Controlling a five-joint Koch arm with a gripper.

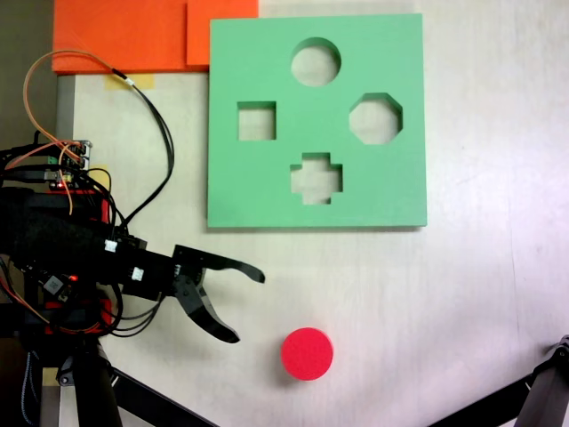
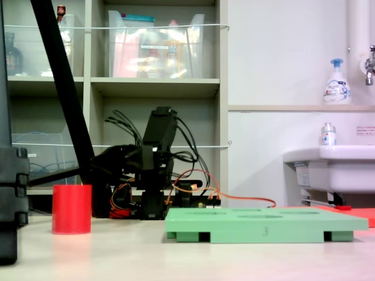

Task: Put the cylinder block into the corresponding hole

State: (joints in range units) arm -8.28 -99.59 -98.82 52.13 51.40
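1. A raised "3" shows on the front edge of the square green foam board in a fixed view; the pump bottle on the ledge above the white sink carries a blue label too small to read.
2. The black gripper has its two curved fingers partly open, with nothing between them.
3. The short bright red foam cylinder block stands upright on the pale table, just past the lower fingertip and a little below it, not touching.
4. The round cutout lies well beyond the upper finger, at the board's far side, with square, octagonal and cross-shaped cutouts nearer.
5. Orange foam sheets lie above the arm, touching the board's corner.
6. Black tripod legs cross the lower corners, probably clear of the block.
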